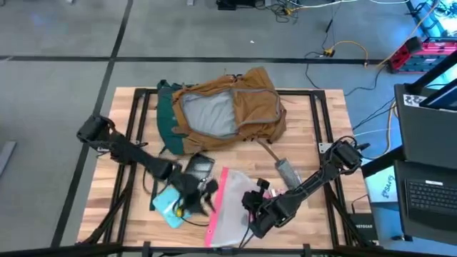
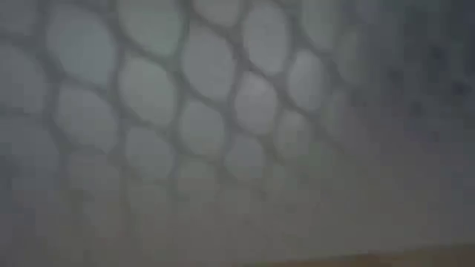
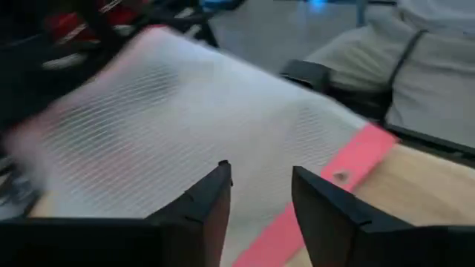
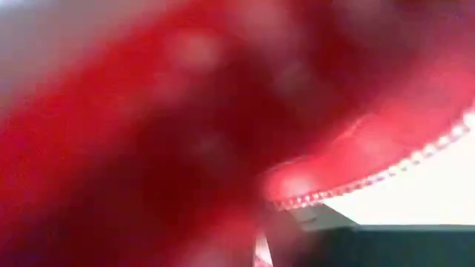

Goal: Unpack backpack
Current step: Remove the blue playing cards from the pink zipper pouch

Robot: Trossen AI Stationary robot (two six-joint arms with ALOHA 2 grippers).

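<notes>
Backpack: the tan-brown backpack (image 1: pixel 228 107) lies at the far middle of the wooden table (image 1: pixel 321 128), its flap open on grey lining, dark teal panel toward the left side.
Pouch: a clear pink-edged zip pouch (image 1: pixel 227 210) lies flat near the front edge, well apart from the backpack.
Left gripper: the left gripper (image 3: pixel 256 211) hovers just beside the pouch's pink edge, its fingers (image 3: pixel 204 204) spread with a gap between them, holding nothing.
Right gripper: the right gripper (image 1: pixel 255 208) sits low at the pouch's other side; whether its fingers are parted or pressed together, I cannot tell.
Other items: a light blue object (image 1: pixel 171 207) and a dark flat one (image 1: pixel 200 165) lie under the left arm; a grey cylinder (image 1: pixel 288 173) rests in front of the backpack.
</notes>
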